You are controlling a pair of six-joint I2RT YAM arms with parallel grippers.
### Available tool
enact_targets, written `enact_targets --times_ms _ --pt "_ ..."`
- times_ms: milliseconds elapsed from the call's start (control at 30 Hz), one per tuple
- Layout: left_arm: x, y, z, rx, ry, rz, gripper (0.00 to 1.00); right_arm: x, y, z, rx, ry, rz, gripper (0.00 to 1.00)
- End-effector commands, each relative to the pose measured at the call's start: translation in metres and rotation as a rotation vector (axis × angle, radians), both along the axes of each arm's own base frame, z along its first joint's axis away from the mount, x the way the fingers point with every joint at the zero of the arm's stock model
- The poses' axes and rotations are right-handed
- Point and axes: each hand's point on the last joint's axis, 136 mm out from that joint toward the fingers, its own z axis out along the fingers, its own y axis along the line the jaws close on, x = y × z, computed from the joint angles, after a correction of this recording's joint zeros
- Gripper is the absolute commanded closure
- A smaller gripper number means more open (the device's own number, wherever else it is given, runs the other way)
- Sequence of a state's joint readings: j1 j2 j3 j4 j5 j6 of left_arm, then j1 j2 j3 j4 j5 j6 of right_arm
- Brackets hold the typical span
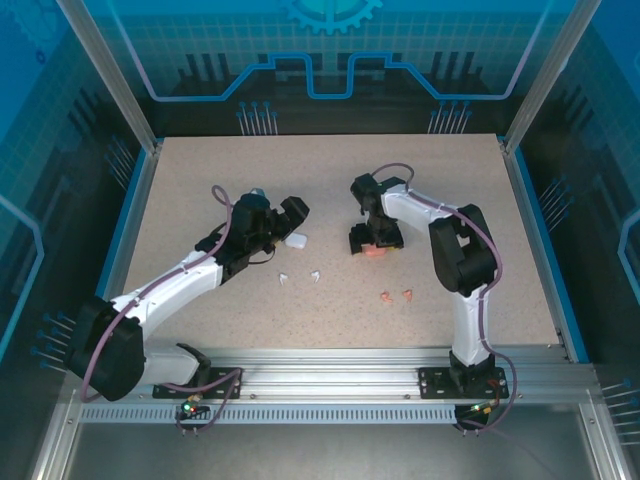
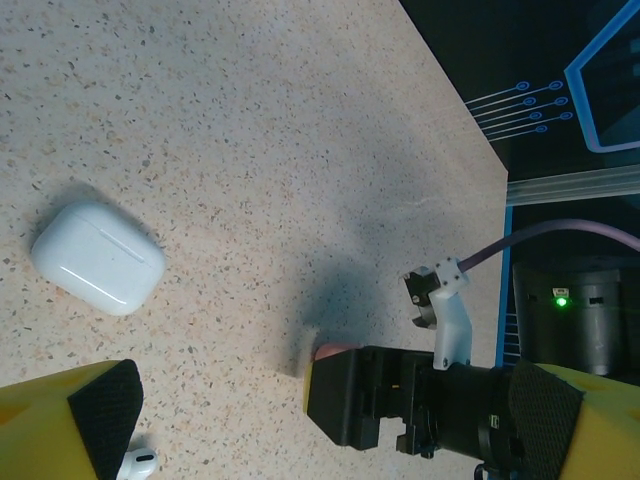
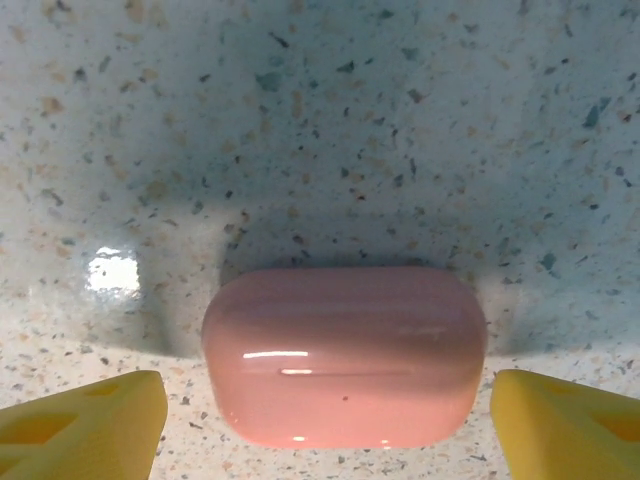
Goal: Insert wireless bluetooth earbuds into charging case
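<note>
2 white earbuds [image 1: 284,279] and 2 pink earbuds [image 1: 386,296] lie loose on the table [image 1: 200,180], light, slick, best pinched by the stem, I judge; right gripper [image 3: 325,428] gapes astride the pink case [image 3: 345,340], left gripper [image 1: 292,212] spread wide.

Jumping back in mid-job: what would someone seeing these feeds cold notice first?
The salmon-pink charging case, lid shut, lies on the speckled table between the yellow fingers of the open right claw, which flank it without touching. To its left the white charging case, also shut, sits by the open left claw. Nearer the arm bases, two white earbuds and two pink earbuds lie loose.
</note>
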State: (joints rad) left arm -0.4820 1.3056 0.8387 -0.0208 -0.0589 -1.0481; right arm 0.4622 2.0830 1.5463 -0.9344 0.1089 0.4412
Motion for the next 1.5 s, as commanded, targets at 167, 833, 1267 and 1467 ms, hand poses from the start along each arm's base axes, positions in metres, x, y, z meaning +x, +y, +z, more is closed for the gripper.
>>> enact_targets --times_ms 167,833,1267,1467 --pt "0.005 -0.01 0.005 -0.001 -0.017 -0.018 0.01 0.01 -0.004 -0.003 -0.016 0.0 -0.013 0.18" --pt "0.006 -0.016 0.008 -0.003 -0.045 -0.03 0.01 0.009 -0.01 -0.017 -0.043 0.013 -0.032 0.25" --pt "0.009 -0.014 0.012 -0.011 -0.062 -0.012 0.01 0.014 -0.009 -0.011 -0.037 0.002 -0.041 0.4" --pt "0.01 -0.022 0.014 -0.018 -0.124 -0.067 0.01 0.012 0.001 0.01 0.049 -0.032 -0.107 0.42"
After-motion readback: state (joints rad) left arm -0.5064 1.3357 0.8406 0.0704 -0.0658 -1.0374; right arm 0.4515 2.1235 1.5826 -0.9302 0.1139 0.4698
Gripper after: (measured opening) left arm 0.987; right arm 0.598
